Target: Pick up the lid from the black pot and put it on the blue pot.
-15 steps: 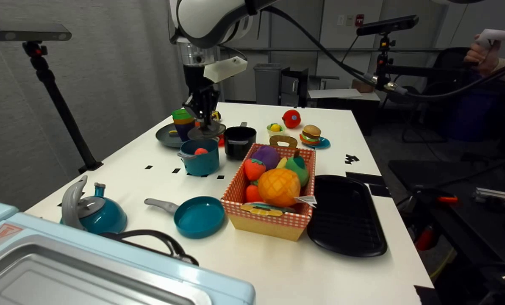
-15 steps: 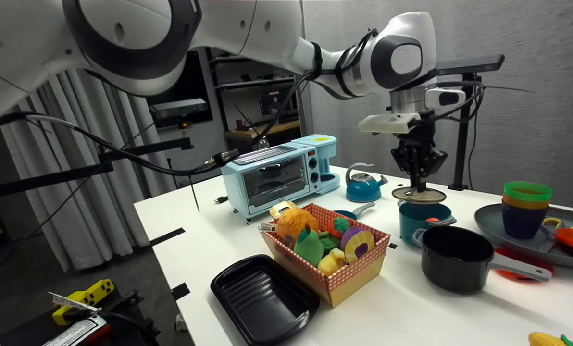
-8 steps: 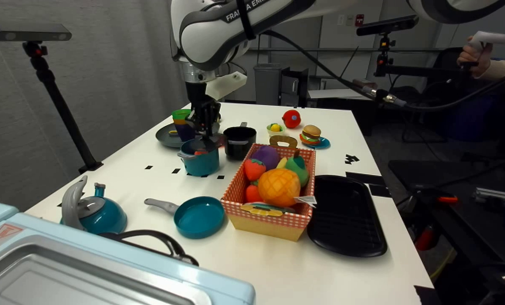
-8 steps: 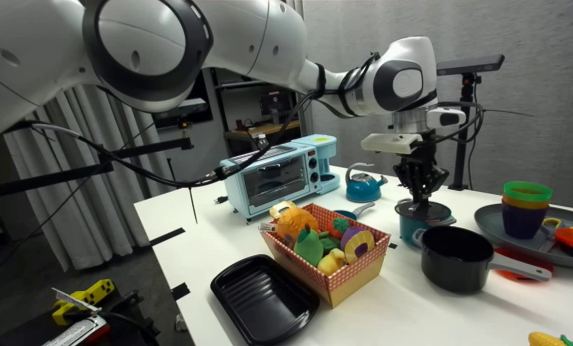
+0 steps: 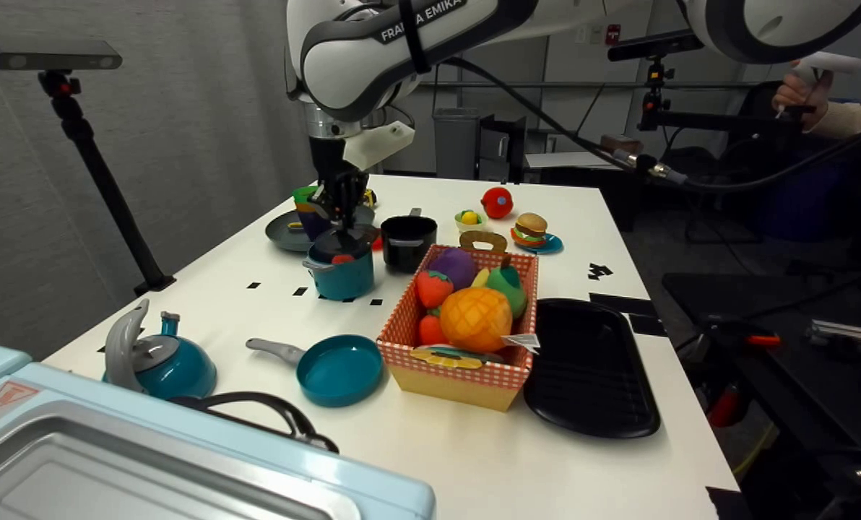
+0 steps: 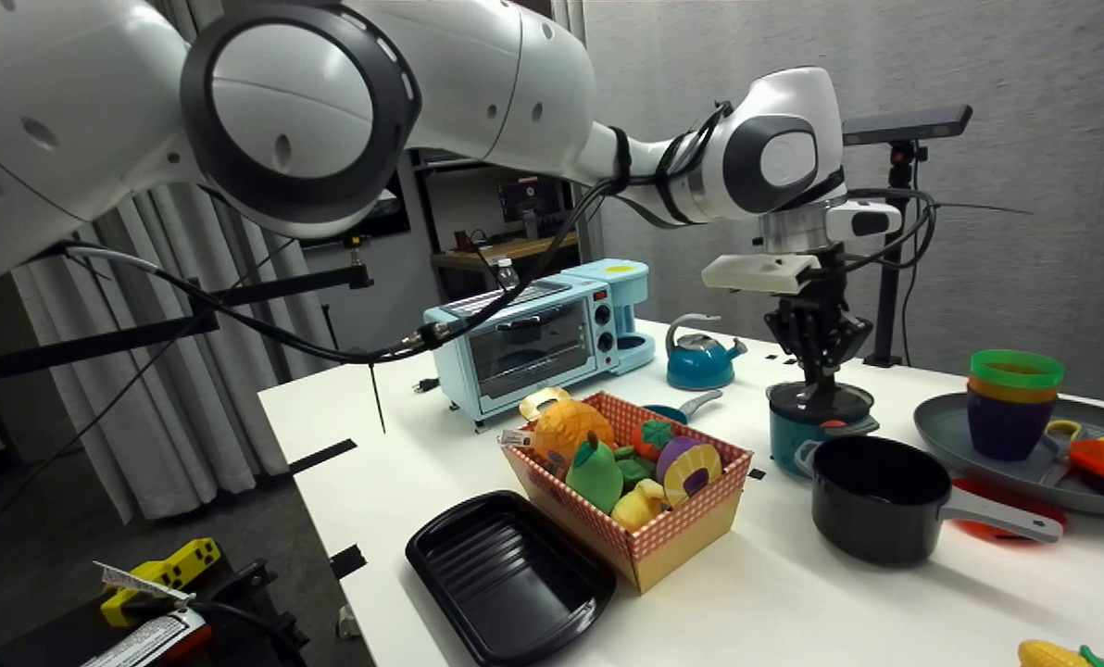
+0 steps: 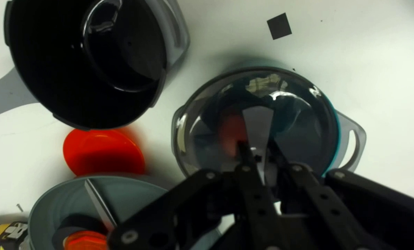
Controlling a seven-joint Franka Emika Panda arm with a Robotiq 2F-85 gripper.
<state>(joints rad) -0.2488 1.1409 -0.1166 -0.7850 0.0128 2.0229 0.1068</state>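
In an exterior view the claw (image 5: 342,225) stands over the blue pot (image 5: 347,282), gripping the lid (image 5: 340,246) at the pot's mouth; whether the lid sits flush I cannot tell. The oven (image 5: 185,437) runs off the lower left corner, its red label (image 5: 6,396) too small to read. Lettering (image 5: 441,10) on the arm (image 5: 369,63) ends in EMIKA, a strap (image 5: 413,37) crossing the word before it. In an exterior view the black pot (image 6: 876,509) partly hides the blue pot, the plate (image 6: 941,426) is cut off at the right, the corn (image 6: 1047,654) below, and a white label (image 6: 143,639) is illegible. In the wrist view the fingers (image 7: 252,185) mask what they clasp at the lid's middle; a red lump (image 7: 231,132) shows dimly through it, and a glossy shape (image 7: 127,41) in the black pot is too dark to name.
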